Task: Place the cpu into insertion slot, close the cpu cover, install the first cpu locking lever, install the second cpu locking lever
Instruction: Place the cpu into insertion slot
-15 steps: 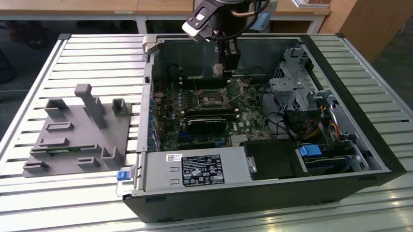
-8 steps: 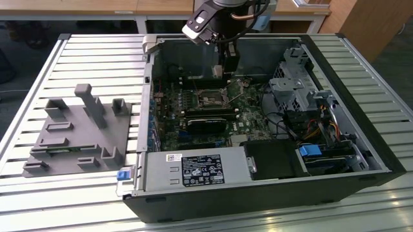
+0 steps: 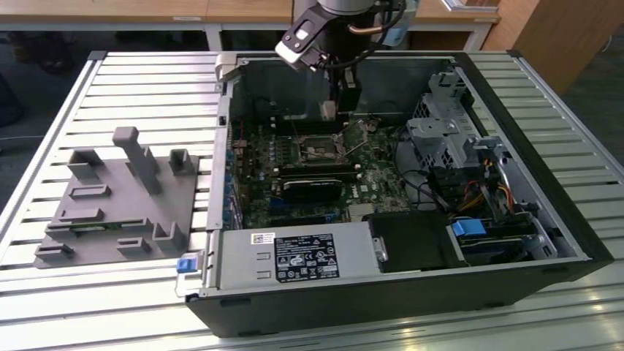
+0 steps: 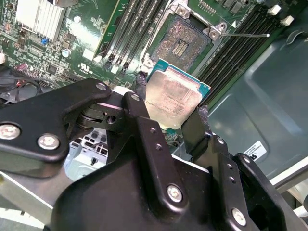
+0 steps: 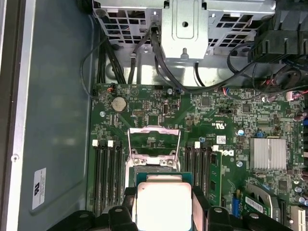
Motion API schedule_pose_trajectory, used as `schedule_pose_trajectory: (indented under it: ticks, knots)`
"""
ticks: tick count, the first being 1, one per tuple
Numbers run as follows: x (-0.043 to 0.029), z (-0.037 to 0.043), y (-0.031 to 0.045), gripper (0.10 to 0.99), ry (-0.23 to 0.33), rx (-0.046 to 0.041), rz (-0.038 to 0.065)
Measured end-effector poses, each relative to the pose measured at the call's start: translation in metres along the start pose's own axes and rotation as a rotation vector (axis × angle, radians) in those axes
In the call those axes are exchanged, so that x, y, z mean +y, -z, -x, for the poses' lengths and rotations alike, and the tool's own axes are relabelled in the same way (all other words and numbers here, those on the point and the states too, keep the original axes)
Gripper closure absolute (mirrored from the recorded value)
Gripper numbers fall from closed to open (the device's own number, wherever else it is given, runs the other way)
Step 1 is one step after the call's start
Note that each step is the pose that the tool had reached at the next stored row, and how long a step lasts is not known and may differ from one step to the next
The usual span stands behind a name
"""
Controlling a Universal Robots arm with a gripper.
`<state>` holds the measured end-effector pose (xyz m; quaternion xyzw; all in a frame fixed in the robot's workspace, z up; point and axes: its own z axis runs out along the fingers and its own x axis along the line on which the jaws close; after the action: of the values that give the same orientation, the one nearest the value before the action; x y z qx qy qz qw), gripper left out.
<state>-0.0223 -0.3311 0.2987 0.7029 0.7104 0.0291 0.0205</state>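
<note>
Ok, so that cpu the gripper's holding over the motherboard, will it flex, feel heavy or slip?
The cpu is probably rigid: a flat chip with a metal top, showing no bend where the gripper clamps its edges. It is likely light, being so thin. The smooth metal looks slippery, so it might shift in a loose grip.

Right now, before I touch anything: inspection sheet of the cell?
Surface: slatted table, open case lying on it.
Job's things: cpu held above the slot, not seated; slot empty; cover raised.
Clutter: grey fixture on the table, at the exterior view's left of the case.
Claw: claw shut on the cpu's edges.
Cables: coloured bundle inside the case, apart from the slot.
Surroundings: desks behind the table.
</note>
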Motion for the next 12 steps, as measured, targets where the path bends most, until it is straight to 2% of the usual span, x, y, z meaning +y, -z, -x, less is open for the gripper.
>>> schedule_pose_trajectory:
  ticks: [12]
  knots:
    - [-0.0006,-0.0008,-0.0086,0.545,0.000,0.0000,0.000]
